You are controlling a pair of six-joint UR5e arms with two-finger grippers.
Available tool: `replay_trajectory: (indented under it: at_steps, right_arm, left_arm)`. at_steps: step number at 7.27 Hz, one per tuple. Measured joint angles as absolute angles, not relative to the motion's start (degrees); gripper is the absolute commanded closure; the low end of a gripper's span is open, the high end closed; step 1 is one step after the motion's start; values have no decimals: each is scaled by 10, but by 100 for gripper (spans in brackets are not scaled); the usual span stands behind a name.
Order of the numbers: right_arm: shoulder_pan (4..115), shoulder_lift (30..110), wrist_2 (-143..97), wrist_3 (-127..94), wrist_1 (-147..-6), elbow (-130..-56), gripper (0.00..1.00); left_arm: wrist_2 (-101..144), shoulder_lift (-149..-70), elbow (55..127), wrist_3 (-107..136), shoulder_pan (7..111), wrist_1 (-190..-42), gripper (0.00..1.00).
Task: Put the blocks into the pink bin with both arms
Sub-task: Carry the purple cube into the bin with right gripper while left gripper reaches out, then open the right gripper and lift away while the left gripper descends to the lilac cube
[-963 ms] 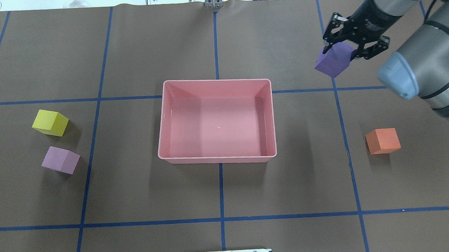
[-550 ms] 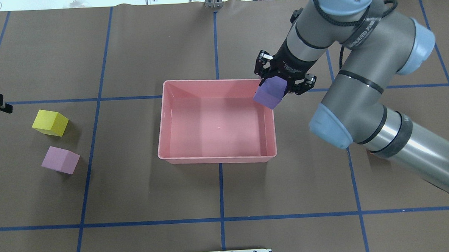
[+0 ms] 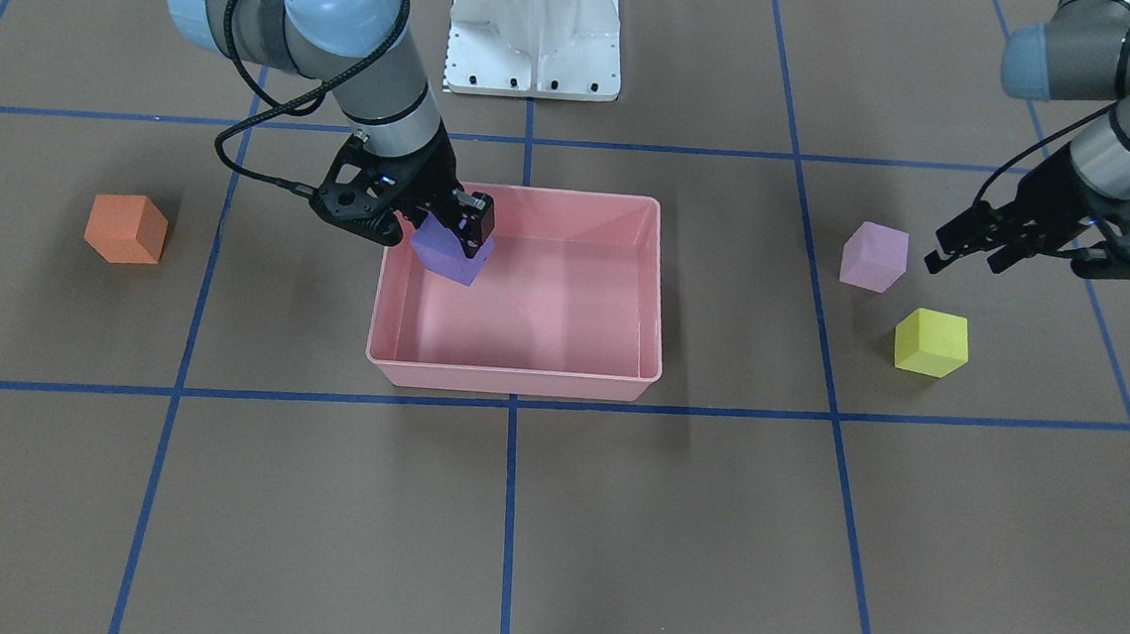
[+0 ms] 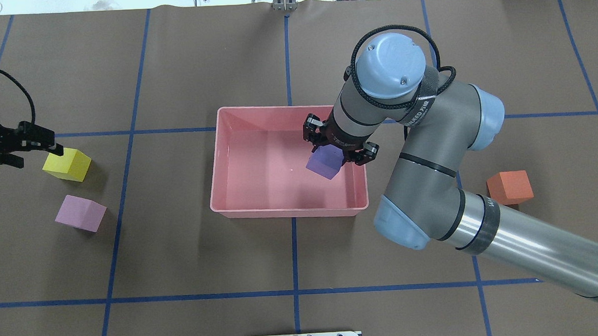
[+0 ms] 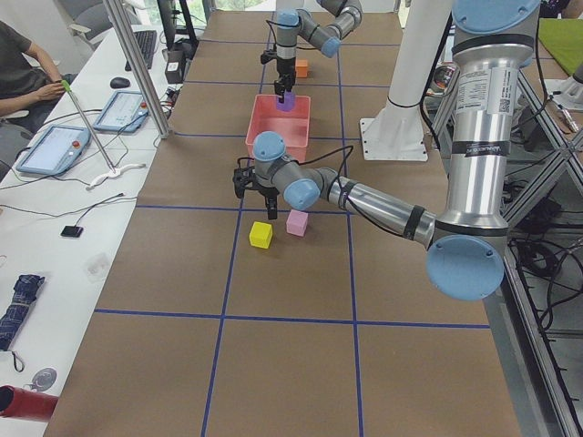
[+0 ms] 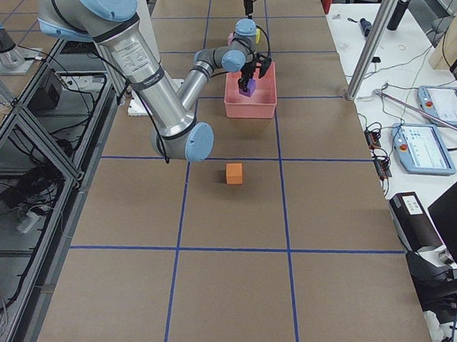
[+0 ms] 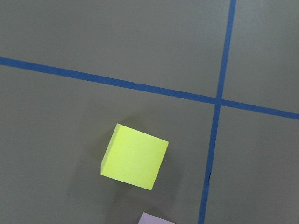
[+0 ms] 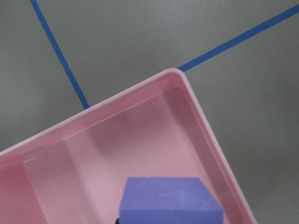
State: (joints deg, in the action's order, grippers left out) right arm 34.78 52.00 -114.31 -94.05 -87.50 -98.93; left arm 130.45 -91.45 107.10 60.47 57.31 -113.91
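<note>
My right gripper [image 4: 338, 146] is shut on the purple block [image 4: 324, 163], holding it tilted at about the height of the pink bin's rim, near the bin's right wall. The right wrist view shows the purple block [image 8: 170, 200] over a bin corner [image 8: 140, 91]. My left gripper [image 4: 35, 154] is open and hovers at the table's left edge, just beside and above the yellow block [image 4: 67, 164]. The pale pink-lilac block [image 4: 80, 213] lies near the yellow one. The orange block [image 4: 510, 188] sits right of the bin, partly behind my right arm.
The brown table is marked with blue tape lines. The white pedestal base [image 3: 536, 27] stands behind the bin. In the exterior left view a side table holds tablets and a seated person [image 5: 23, 73] is at it.
My right arm has carried the purple block leftward from the far right of the table to inside the bin's outline. My left gripper has come in from the left edge toward the yellow block.
</note>
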Motion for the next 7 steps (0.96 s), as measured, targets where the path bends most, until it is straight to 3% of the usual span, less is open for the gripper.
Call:
replay_trajectory:
  at_steps: [7]
  right_arm:
    - [328,533,-1080,-897,-866,-1001,0]
  left_arm:
    - [1182,-904,1105,430,442,-1069,1]
